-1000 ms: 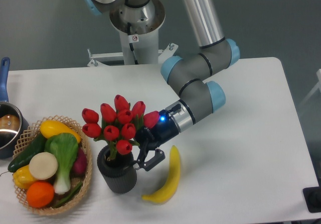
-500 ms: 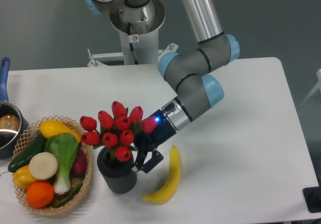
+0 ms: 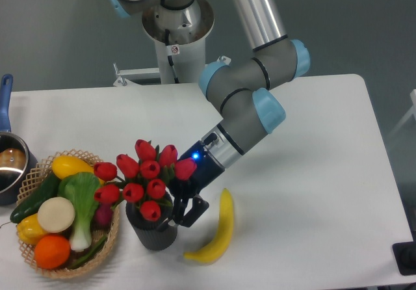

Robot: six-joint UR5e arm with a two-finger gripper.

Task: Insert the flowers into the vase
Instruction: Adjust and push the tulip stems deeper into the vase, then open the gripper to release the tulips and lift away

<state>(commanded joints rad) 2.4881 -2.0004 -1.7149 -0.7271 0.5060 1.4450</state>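
Gripper [image 3: 174, 210] is holding the flowers [image 3: 141, 179] by their stems, fingers clamped, right at the vase [image 3: 151, 230] rim, with the buds leaning toward the basket [image 3: 110, 223] beside the vase, so straightening the bunch before releasing is looking wise, lest it tip out.

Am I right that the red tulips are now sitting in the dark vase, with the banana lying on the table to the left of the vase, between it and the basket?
Not quite. The camera view shows the flowers in the vase, but the banana lies to the right of the vase in the picture, on the side away from the basket, not between them.
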